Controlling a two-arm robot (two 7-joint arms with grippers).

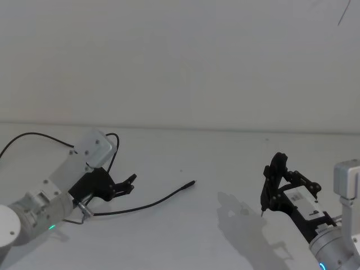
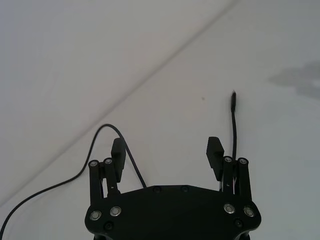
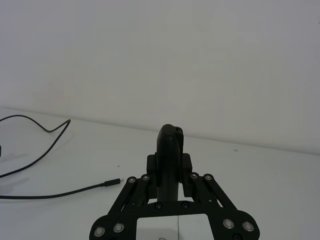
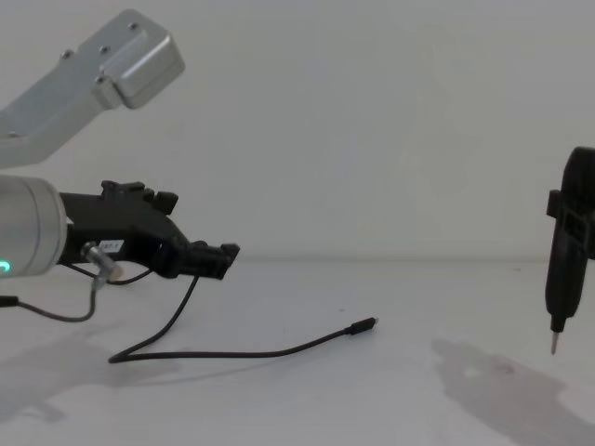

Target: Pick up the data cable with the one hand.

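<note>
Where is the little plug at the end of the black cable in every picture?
Head view: the plug lies mid-table, ahead of the open left hand.
Left wrist view: the plug sits ahead of that hand.
Right wrist view: the plug lies to the robot's left of the right hand, which grips a pen-shaped tool.
Chest view: the plug is low, near the middle.
Shared landmark: the table's back edge.

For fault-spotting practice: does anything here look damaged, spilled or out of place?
Nothing stands out. The data cable lies loose on the table below the open left end effector; the right end effector grips a pen-shaped tool, tip down.
</note>
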